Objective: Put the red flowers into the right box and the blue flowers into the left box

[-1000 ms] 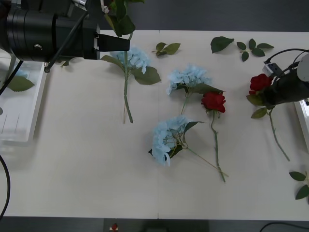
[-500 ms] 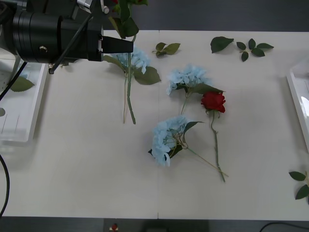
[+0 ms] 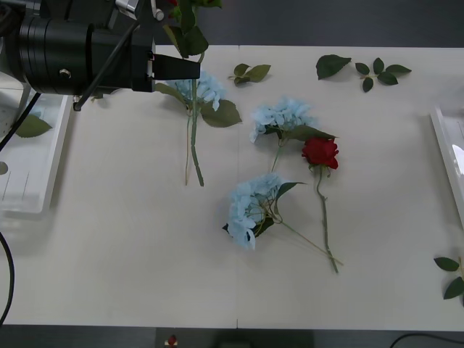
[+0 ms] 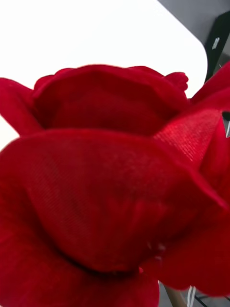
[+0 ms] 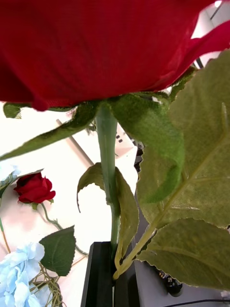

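Note:
My left gripper (image 3: 176,69) hovers over the table's back left, shut on the stem of a red flower (image 5: 108,144). Its stem (image 3: 194,145) hangs down across a blue flower (image 3: 209,87). Two more blue flowers (image 3: 279,114) (image 3: 250,206) and one red flower (image 3: 320,152) lie mid-table. My right gripper carries another red flower, whose bloom (image 4: 110,192) stands close before its wrist camera. The left box (image 3: 29,177) sits at the left edge. The rim of the right box (image 3: 444,141) shows at the right edge.
Loose green leaf sprigs lie at the back middle (image 3: 250,71), the back right (image 3: 366,70) and the front right edge (image 3: 453,277). A green leaf (image 3: 29,125) rests in the left box under the left arm (image 3: 72,51).
The right arm with its red flower has moved off to the right, out of the front view. The left gripper shifted slightly right with its flower, then held still.

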Motion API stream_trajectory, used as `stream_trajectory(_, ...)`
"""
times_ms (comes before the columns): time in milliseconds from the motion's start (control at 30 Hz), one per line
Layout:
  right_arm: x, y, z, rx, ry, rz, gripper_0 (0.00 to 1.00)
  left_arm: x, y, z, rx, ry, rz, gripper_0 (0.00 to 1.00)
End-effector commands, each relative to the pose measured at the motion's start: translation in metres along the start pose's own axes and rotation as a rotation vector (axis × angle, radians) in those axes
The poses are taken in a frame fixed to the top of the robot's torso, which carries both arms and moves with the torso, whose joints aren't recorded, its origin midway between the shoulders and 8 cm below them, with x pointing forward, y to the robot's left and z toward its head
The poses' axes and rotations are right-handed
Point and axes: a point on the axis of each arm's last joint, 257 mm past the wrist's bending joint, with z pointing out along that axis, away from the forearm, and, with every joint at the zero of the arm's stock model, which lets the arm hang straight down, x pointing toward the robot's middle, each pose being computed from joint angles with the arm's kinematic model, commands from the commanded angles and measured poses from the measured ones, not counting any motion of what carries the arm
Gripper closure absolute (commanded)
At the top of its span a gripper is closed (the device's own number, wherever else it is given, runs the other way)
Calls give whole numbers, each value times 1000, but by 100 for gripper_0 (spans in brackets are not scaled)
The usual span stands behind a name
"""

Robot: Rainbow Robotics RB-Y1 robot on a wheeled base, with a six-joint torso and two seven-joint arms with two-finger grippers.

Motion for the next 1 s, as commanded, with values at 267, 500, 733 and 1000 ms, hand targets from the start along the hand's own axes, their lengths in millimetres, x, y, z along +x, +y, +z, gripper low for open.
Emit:
stream_trajectory(267,18,5,31,61,-7,-22,100,-10,-9,0,18,-19,31,100)
stream_trajectory(500,30,-4,40,103,-9,-37,72,-10,-9,0,18,-19,31,100)
stream_trajectory(733,42,-6,43,98,8,-19,21,-10,-9,0,18,-19,31,100)
stream_trajectory(1000,37,15,39,-11,-6,18,8,-10,-9,0,18,-19,31,100)
